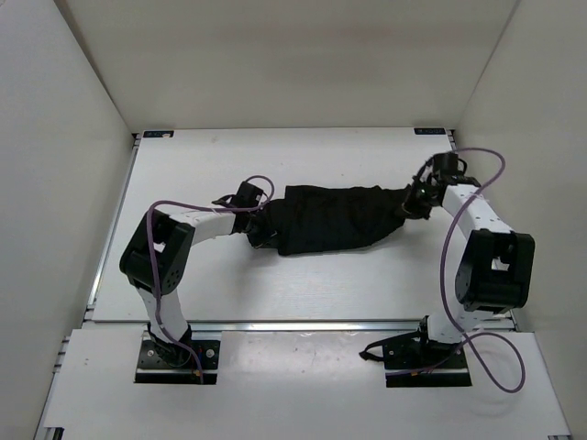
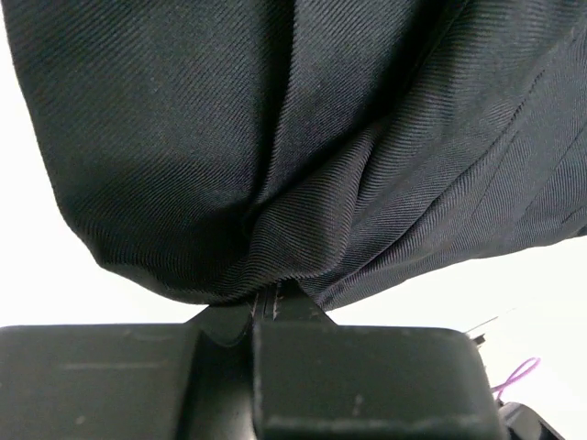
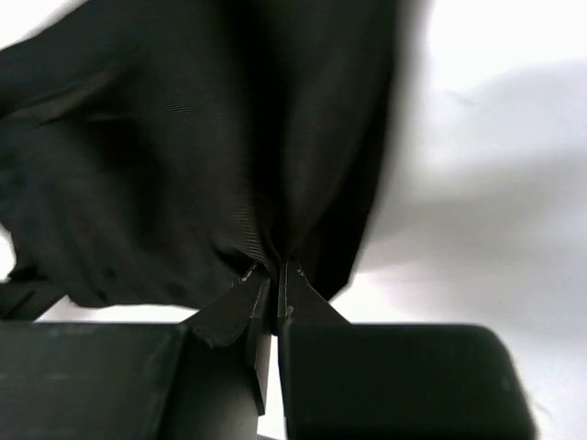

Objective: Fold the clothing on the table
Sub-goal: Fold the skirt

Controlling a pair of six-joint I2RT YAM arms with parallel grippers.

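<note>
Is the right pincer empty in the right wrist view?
No, the right pincer is shut on a pinched fold of the black clothing.

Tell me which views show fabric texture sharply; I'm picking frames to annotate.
Left wrist: the clothing weave is crisp. Right wrist: it is smeared by blur, and the table is washed out white. Top external: even light, but it reads as a featureless black patch.

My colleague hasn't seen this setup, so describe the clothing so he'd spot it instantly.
Start at the white table. Across its middle stretches the clothing, a bunched black strip pinched at either end by the left claw and right claw. Unlike those rigid black claws, it is soft, creased fabric.
</note>
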